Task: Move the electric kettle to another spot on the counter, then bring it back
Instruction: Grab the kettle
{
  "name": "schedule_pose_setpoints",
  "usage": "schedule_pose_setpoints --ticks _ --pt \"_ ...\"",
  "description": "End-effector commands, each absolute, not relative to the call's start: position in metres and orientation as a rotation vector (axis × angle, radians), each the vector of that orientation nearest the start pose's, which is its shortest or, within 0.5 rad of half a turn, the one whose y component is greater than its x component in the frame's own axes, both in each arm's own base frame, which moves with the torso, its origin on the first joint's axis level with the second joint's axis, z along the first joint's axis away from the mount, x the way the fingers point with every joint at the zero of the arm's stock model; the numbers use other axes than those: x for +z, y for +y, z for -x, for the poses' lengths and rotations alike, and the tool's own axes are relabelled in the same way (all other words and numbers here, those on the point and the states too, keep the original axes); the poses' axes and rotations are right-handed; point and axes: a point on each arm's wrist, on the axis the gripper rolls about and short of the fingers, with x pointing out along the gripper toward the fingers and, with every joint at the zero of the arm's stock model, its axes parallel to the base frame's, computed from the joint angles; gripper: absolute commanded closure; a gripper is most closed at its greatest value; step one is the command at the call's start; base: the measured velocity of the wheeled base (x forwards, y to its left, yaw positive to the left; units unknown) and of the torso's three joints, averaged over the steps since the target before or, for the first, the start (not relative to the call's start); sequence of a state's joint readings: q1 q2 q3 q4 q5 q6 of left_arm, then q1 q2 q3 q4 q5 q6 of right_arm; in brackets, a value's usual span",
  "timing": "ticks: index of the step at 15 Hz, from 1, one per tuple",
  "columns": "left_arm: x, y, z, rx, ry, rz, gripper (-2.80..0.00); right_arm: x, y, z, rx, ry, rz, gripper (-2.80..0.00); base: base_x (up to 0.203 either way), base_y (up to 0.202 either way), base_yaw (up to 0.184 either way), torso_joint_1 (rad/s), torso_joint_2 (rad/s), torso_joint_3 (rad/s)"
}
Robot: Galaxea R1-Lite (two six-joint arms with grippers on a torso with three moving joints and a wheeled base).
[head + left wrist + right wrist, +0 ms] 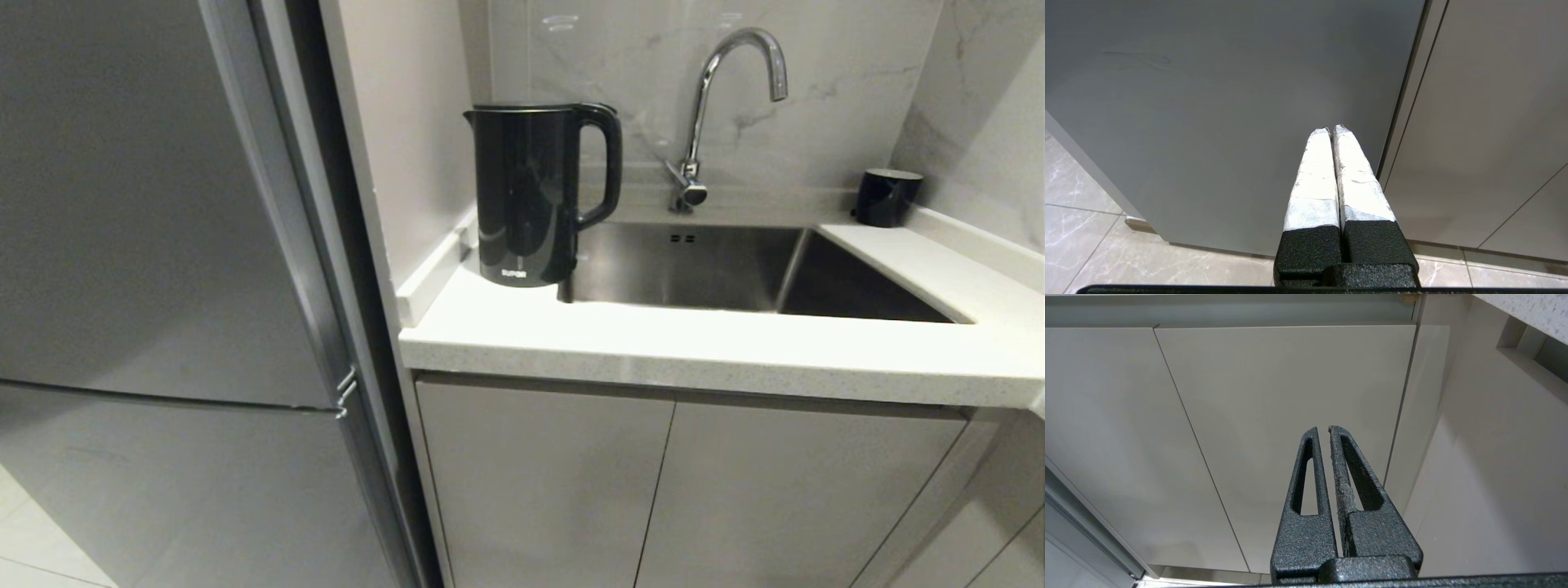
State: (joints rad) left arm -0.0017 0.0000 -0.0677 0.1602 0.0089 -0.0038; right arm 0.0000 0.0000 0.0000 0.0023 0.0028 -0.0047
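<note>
The glossy black electric kettle [531, 196] stands upright on the white speckled counter [702, 347], at the left end beside the sink, its loop handle facing right. Neither arm appears in the head view. My left gripper [1332, 130] hangs low in front of a grey appliance door, its white-wrapped fingers pressed together with nothing between them. My right gripper [1323, 428] is parked low before the pale cabinet doors, its black fingers nearly touching and empty.
A steel sink [735, 269] with a chrome tap [718, 106] lies right of the kettle. A small black cup [886, 196] sits at the back right corner. A tall grey fridge [163, 286] fills the left. Cabinet doors [653, 490] are below the counter.
</note>
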Motion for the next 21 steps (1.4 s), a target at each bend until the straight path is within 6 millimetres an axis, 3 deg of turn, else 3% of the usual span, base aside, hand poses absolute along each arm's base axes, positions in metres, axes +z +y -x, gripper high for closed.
schedule_pose_setpoints --ticks 1,11,21 --pt "0.0775 0.0003 0.0287 0.008 0.094 0.004 0.0 0.0753 0.0001 0.0228 0.003 0.002 0.005 0.0 0.0 0.0 0.0 0.0 0.0 0.0" --pt "0.0775 0.0003 0.0287 0.008 0.094 0.004 0.0 0.0752 0.0001 0.0228 0.003 0.003 0.005 0.0 0.0 0.0 0.0 0.0 0.0 -0.004" --pt "0.0775 0.0003 0.0287 0.008 0.094 0.004 0.0 0.0752 0.0001 0.0228 0.003 0.003 0.005 0.0 0.0 0.0 0.0 0.058 -0.41 -0.352"
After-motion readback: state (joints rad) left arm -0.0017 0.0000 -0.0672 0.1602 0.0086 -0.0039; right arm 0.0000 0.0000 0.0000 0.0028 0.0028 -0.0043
